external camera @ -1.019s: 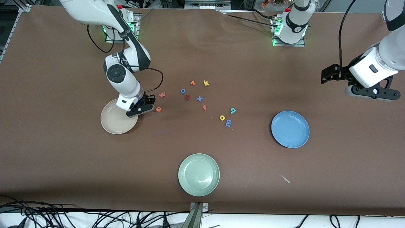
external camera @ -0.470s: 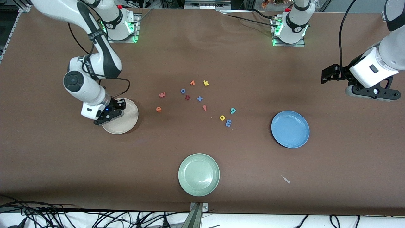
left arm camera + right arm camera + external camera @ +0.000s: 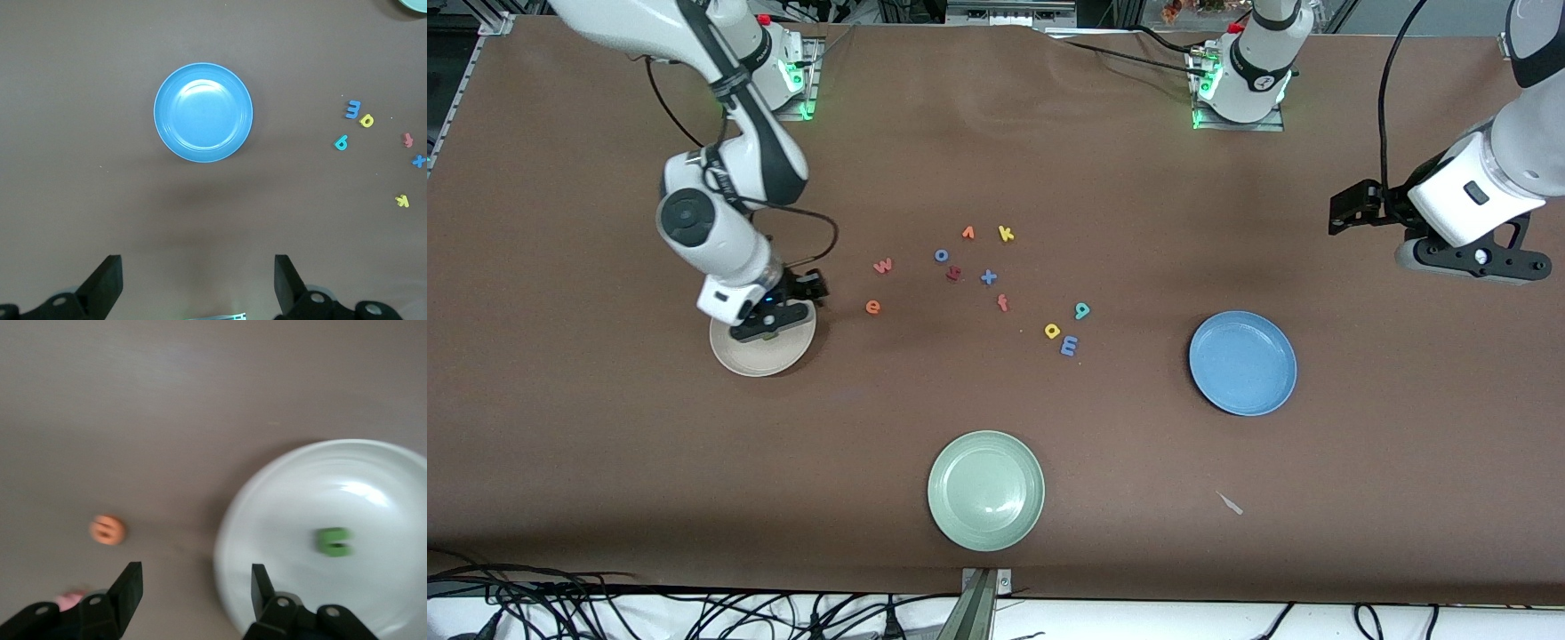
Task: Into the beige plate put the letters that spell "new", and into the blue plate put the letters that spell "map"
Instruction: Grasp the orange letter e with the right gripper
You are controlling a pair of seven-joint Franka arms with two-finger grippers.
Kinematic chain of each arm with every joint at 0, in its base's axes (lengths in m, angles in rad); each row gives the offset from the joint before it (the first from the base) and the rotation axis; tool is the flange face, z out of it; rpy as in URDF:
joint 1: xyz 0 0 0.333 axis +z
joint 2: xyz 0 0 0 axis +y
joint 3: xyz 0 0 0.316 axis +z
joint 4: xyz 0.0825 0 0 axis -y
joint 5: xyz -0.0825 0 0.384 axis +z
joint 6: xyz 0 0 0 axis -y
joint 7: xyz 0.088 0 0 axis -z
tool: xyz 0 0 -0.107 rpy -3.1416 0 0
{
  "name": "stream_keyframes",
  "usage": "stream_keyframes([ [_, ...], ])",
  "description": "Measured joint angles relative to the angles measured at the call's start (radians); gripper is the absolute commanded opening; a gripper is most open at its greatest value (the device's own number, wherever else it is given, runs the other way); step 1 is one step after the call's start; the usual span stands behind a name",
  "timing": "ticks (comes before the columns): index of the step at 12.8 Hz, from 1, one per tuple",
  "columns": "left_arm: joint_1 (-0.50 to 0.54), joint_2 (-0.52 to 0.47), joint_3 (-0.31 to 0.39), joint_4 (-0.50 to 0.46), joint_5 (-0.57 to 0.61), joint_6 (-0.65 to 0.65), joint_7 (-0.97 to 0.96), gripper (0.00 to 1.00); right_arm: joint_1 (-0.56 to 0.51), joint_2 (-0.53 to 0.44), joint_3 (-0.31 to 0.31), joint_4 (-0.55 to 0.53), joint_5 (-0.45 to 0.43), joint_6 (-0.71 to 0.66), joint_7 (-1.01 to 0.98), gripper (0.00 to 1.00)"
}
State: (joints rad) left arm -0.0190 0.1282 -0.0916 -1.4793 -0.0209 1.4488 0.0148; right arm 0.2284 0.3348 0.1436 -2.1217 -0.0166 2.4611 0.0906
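With the green n [image 3: 333, 542] lying in the beige plate [image 3: 740, 357] under the spread, empty right pincer [image 3: 195, 584], e [image 3: 873, 308], w [image 3: 883, 265], m [image 3: 1069, 345], a [image 3: 1052, 332] and p [image 3: 1082, 310] remain on the counter [image 3: 605, 444], while the left pincer [image 3: 197, 283] waits spread.

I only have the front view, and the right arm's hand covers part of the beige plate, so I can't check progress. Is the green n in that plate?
Observer: Yes. The right wrist view shows the green n lying flat inside the beige plate, clear of its rim.
Operator: Is the right gripper holding anything?
Observer: No. The right gripper is open over the plate's edge, with nothing between its fingers.
Operator: And the left gripper?
Observer: The left gripper waits open and empty above the table, with the blue plate in its camera's sight.
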Motion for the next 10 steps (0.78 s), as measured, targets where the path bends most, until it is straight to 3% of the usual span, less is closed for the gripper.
stream_keyframes([
  [3,0.0,0.0,0.0,0.0,0.0,0.0,0.0,1.0,0.098,0.06,0.001,0.036,-0.001,0.022,0.155,0.74],
  [7,0.0,0.0,0.0,0.0,0.0,0.0,0.0,1.0,0.118,0.15,-0.001,0.04,-0.012,0.131,0.207,0.72],
  [10,0.0,0.0,0.0,0.0,0.0,0.0,0.0,1.0,0.118,0.166,-0.003,0.04,-0.025,0.154,0.213,0.65],
])
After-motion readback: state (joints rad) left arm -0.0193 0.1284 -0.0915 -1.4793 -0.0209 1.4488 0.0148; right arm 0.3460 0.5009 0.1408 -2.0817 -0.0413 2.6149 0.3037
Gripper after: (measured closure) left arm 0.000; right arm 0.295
